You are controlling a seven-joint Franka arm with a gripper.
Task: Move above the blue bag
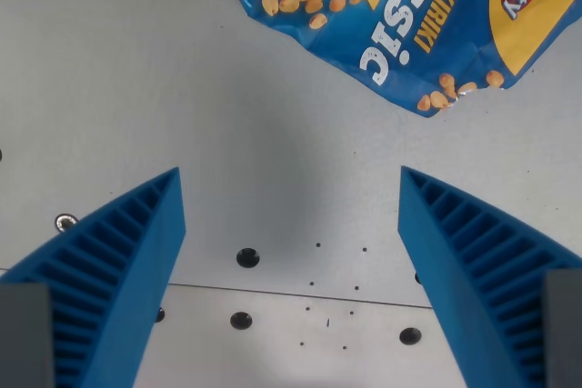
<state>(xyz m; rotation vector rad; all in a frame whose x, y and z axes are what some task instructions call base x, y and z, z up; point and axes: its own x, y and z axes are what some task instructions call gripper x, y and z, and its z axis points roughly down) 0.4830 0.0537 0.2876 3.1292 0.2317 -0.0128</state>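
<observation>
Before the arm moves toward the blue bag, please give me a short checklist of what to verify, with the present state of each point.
1. Blue bag in view: ok, at the top of the wrist view, partly cut off by the edge.
2. Gripper centred over the bag: not ok, bare table lies between the fingers.
3. Gripper holds nothing: ok, the fingers stand wide apart.
4. Path to the bag free: ok, only table holes are between.
5. Height above the bag: cannot tell.

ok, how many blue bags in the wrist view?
1. The blue bag lies at the top, cut off by the top and right edges, ahead of the open tool. More could sit outside the picture.
</observation>
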